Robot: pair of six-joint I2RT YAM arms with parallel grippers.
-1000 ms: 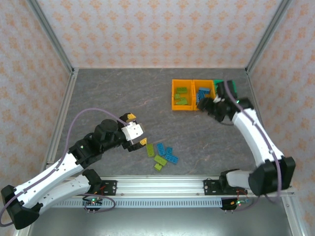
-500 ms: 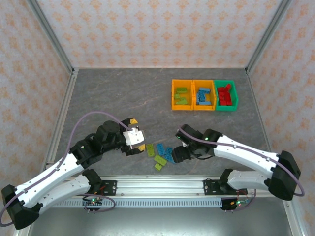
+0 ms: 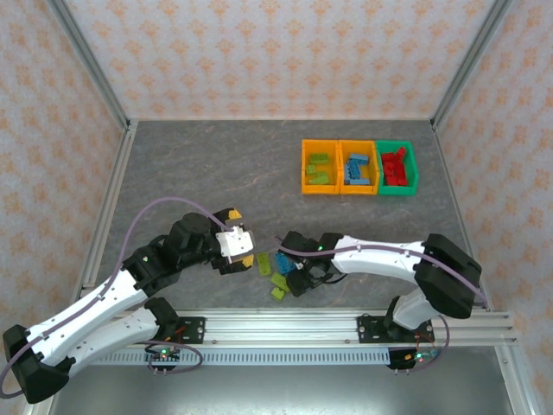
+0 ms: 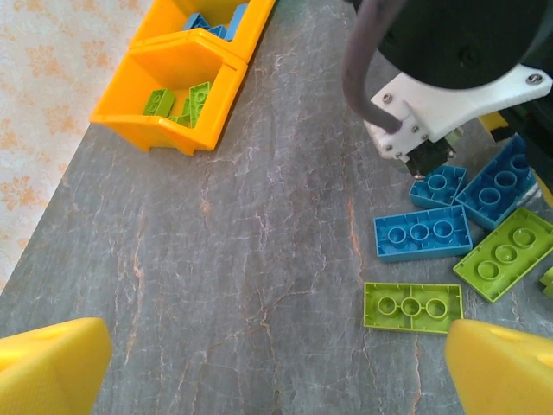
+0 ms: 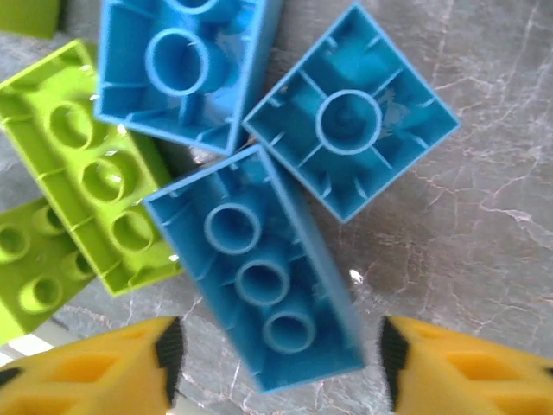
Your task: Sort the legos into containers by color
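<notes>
The right gripper [image 5: 281, 363] is down over the loose pile of legos [image 3: 278, 270] near the front of the bench [image 3: 199, 164]. Its jaws are open, one on either side of the end of a long blue brick [image 5: 259, 277] lying hollow side up. A square blue brick [image 5: 350, 121] and a lime brick [image 5: 86, 173] touch that brick. The left gripper [image 4: 276, 372] hangs just left of the pile, jaws wide apart and holding nothing. At the back right three bins stand in a row: the left orange bin [image 3: 304, 169] holds lime bricks, the middle orange bin [image 3: 358, 191] blue, the green bin [image 3: 413, 169] red.

Upper blue lego [image 5: 186, 60] partly off-frame — corner lime lego [image 5: 26, 281] perhaps half-hidden
</notes>
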